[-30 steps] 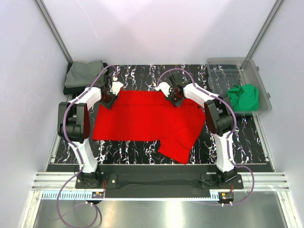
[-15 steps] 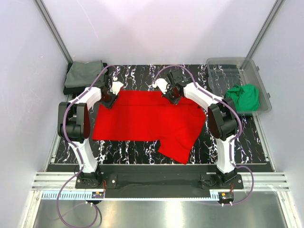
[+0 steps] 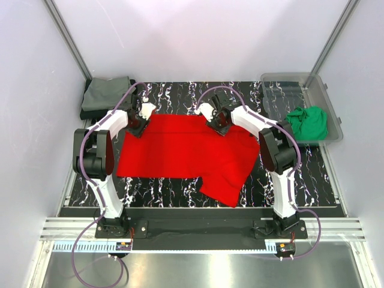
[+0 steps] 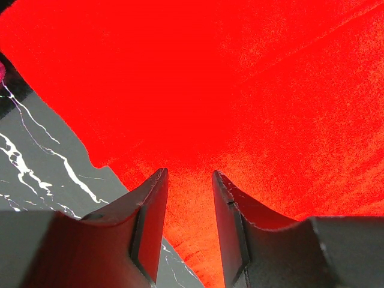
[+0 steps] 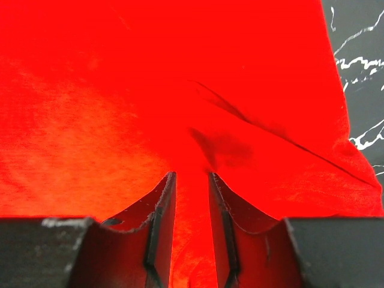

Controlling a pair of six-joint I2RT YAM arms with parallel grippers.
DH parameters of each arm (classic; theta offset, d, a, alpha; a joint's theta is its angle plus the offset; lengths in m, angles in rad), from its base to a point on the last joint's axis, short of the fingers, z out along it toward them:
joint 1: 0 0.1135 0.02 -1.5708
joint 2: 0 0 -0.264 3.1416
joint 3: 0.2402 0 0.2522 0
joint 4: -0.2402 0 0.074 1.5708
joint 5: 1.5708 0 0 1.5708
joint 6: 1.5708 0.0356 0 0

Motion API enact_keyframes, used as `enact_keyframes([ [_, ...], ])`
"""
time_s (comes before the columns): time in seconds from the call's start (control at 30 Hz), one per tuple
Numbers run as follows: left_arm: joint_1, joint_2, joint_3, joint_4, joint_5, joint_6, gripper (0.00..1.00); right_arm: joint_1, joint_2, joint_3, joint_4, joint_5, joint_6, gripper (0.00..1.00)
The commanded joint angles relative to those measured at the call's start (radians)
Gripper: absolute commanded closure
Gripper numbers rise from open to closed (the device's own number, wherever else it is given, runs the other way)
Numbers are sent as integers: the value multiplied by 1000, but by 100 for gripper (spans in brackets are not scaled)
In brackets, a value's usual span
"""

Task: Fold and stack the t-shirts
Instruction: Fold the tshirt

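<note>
The red t-shirt lies spread on the surface. My left pincer is released, jaws apart over its far-left corner. My right pincer is likewise released, above its far edge, with cloth beneath.

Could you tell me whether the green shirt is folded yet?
Not folded: the green t-shirt lies bunched up inside the clear bin.

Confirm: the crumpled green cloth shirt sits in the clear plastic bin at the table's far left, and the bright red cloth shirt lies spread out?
No: the top external view shows the clear plastic bin with the crumpled green cloth shirt at the far right, not left. The bright red cloth shirt does lie spread out.
</note>
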Motion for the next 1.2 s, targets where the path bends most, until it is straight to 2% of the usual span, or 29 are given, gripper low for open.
enact_keyframes([
  [0.0, -5, -9, 28, 12, 9, -7, 60, -24, 16, 45, 23, 15, -24, 65],
  [0.2, -5, 9, 51, 2, 11, -8, 60, -45, 46, 63, 23, 14, -23, 66],
  [0.37, -5, 14, 57, -5, 9, -7, 60, -48, 48, 67, 20, -6, -26, 76],
  [0.57, -5, 20, 60, -7, 13, -10, 60, -48, 28, 71, -1, -43, -12, 73],
  [0.63, -5, 25, 62, -7, 14, -11, 60, -47, 28, 71, -4, -43, -12, 76],
  [0.7, -5, 28, 66, -7, 17, -11, 60, -48, 29, 73, -13, -45, -17, 85],
  [0.83, -5, 32, 71, -7, 17, -14, 60, -47, 22, 74, -26, -58, -8, 95],
  [0.93, -5, 34, 71, -7, 22, -16, 60, -38, 2, 71, -35, -63, 0, 99],
  [1.17, -5, 31, 73, -2, 42, -24, 60, -4, -65, 44, -53, -39, 6, 100],
])
